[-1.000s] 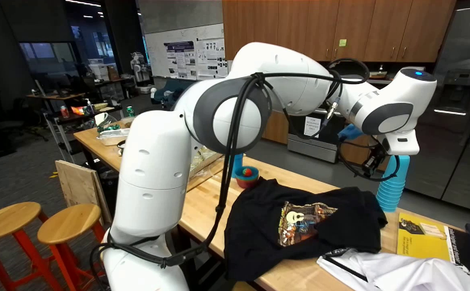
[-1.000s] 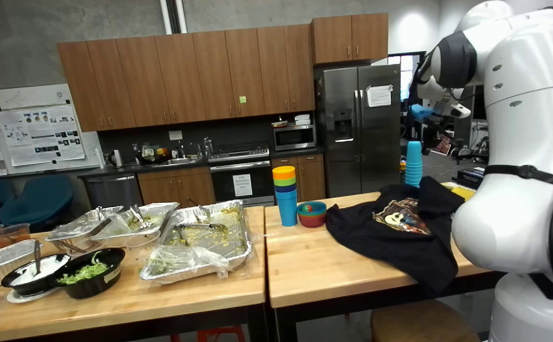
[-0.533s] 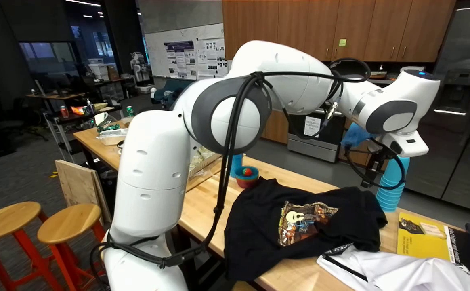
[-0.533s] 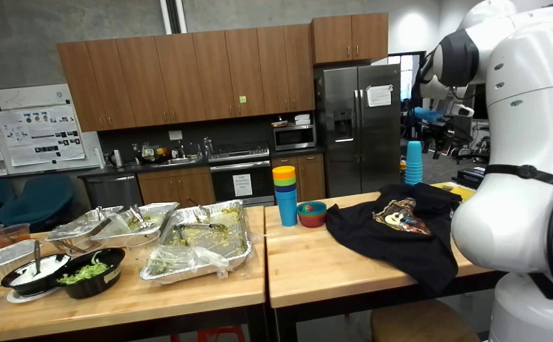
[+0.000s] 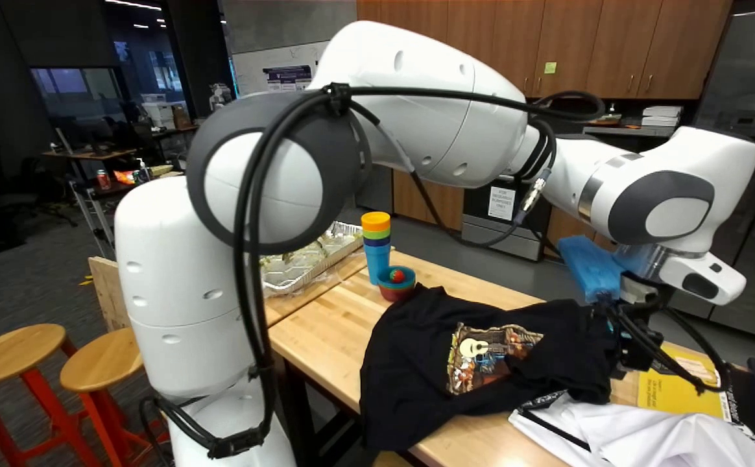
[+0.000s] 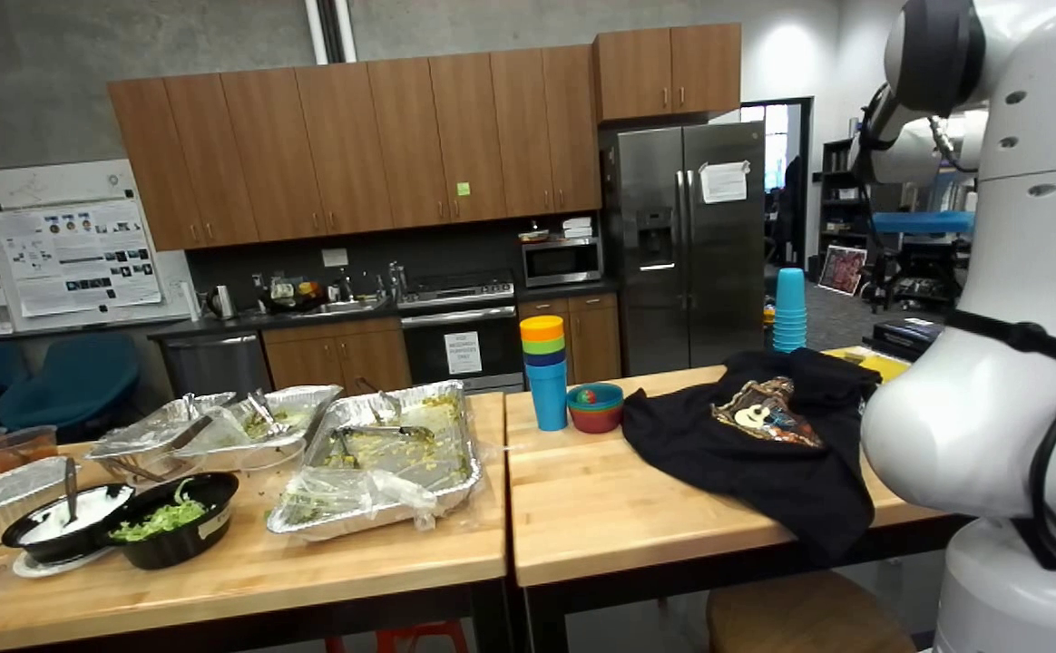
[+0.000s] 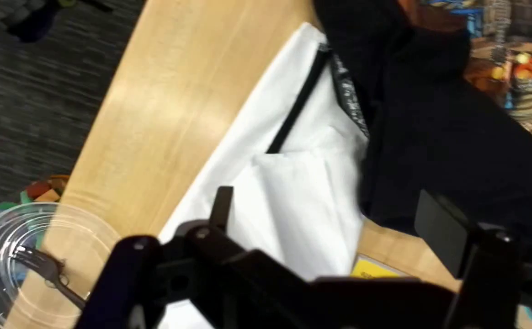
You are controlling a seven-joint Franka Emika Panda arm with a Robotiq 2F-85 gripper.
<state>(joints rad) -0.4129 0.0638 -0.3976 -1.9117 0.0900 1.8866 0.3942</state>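
Observation:
My gripper [image 7: 330,214] is open, its fingers wide apart with nothing held between them. Below it in the wrist view lie a white cloth [image 7: 298,196] with a black stripe and a black shirt [image 7: 435,119] with a colourful print. In an exterior view the gripper [image 5: 634,344] hovers by the right end of the black shirt [image 5: 416,363], between it and a yellow book [image 5: 679,395]. The white cloth [image 5: 669,438] spreads in front, its corner against the shirt. In another exterior view the arm hides most of the gripper.
A stack of light-blue cups [image 6: 789,308] stands behind the shirt. Coloured cups [image 5: 376,246] and nested bowls [image 5: 395,288] stand at the table's far end. Foil food trays [image 6: 392,453] sit on the adjoining table. A clear lid with a fork [image 7: 46,269] lies near the edge.
The arm has swung back from above the light-blue cups, lower and rightward in an exterior view. The jaws have opened. A raised corner of the black shirt has dropped flatter.

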